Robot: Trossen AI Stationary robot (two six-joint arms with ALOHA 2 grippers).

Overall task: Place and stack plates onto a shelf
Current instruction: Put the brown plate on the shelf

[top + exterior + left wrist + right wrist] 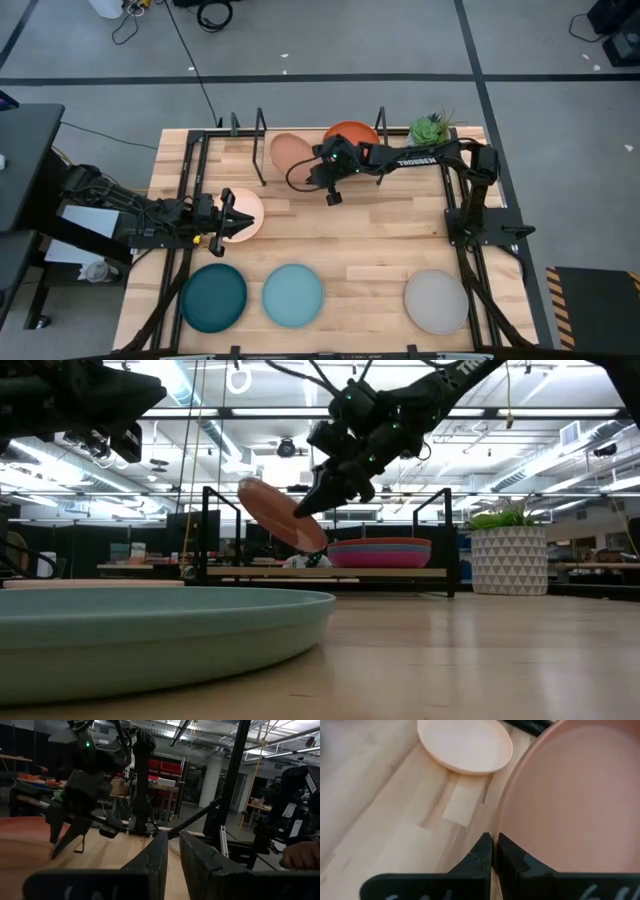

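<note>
My right gripper [322, 170] is shut on the peach plate [290, 152], which hangs tilted in the air before the left half of the shelf [300, 572]. On the shelf's right half lies a stack of plates [380, 552], orange on top [350, 133]. My left gripper [224, 217] is slightly open and empty, raised over the left rim of the cream-pink plate [245, 213], which lies flat on the table. The dark teal plate [213, 297], light blue plate [292, 295] and grey plate [436, 300] lie in a row near the table's near edge. My right gripper pinches the peach plate's rim [501, 827] between its two fingers, one on the hollow face and one on the underside. The fingers come from the table's right, slanting down. The plate is lifted clear and tilted [283, 515], with its held edge low.
A potted green plant [432, 128] stands right of the shelf at the far right. Thin black upright loops [262, 145] frame the shelf. Bare wood lies in the table's middle, between the shelf and the near row of plates.
</note>
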